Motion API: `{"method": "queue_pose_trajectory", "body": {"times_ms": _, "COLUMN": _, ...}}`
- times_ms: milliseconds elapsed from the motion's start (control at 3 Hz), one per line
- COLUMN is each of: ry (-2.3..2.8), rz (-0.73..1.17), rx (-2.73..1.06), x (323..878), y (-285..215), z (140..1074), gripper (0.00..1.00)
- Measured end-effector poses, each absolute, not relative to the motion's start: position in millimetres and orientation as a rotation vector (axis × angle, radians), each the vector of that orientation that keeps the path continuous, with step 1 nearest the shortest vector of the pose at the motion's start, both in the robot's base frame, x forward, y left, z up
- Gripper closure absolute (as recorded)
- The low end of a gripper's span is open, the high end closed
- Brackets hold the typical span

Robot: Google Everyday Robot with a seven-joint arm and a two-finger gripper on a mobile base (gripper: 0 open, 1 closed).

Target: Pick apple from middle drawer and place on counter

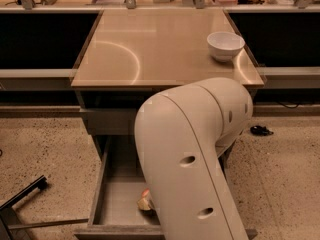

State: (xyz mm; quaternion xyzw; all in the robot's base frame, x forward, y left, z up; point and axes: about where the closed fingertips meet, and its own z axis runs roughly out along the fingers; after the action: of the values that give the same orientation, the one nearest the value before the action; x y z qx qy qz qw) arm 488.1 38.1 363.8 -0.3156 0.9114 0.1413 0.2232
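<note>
Gripper: one, mostly hidden from where I stand behind the arm's big lower link, down over the open drawer. I cannot tell whether it is clenched, loose or holding anything.

Arm: one fat, cream-white plastic robot arm (190,149), bent like an elbow. It rises from the bottom edge, humps in front of the cabinet and covers the drawer's right half. I count two round holes in its near link.

Apple: one small round red-orange apple (145,202), only partly showing. It is low in the drawer, right against the arm's left edge, reddish, with the gripper's pale fingertip below it. Whether it rests on the bottom I cannot tell.

Middle drawer: one wide, deep grey box drawer (116,206), pulled out toward me, with its flat bottom and left wall bare.

Upper drawer front: one grey panel (107,120), closed, just above the open drawer.

Counter: one glossy tan-beige rectangular cabinet top (150,49) with curved light streaks on it.

Bowl: one plain white round bowl (225,45), upright near the counter's right edge, well apart from the apple.

Floor: speckled beige floor (45,149) on both sides of the cabinet.

Floor items: one small black object (260,130) to the right, and one dark metal bar (22,196) at lower left.
</note>
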Motion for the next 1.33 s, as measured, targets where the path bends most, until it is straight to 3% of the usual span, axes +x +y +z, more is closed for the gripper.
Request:
{"method": "queue_pose_trajectory", "body": {"times_ms": 333, "ry": 2.516, "rz": 0.39, "rx": -0.871, "x": 488.2, "y": 38.1, "z": 364.0, "gripper": 0.89}}
{"method": "queue_pose_trajectory", "body": {"times_ms": 667, "ry": 2.504, "rz": 0.427, "rx": -0.831, "x": 494.2, "y": 33.2, "z": 383.4, "gripper": 1.0}}
{"method": "queue_pose_trajectory", "body": {"times_ms": 1333, "ry": 2.252, "rz": 0.674, "rx": -0.625, "x": 519.7, "y": 44.3, "z": 487.6, "gripper": 1.0}}
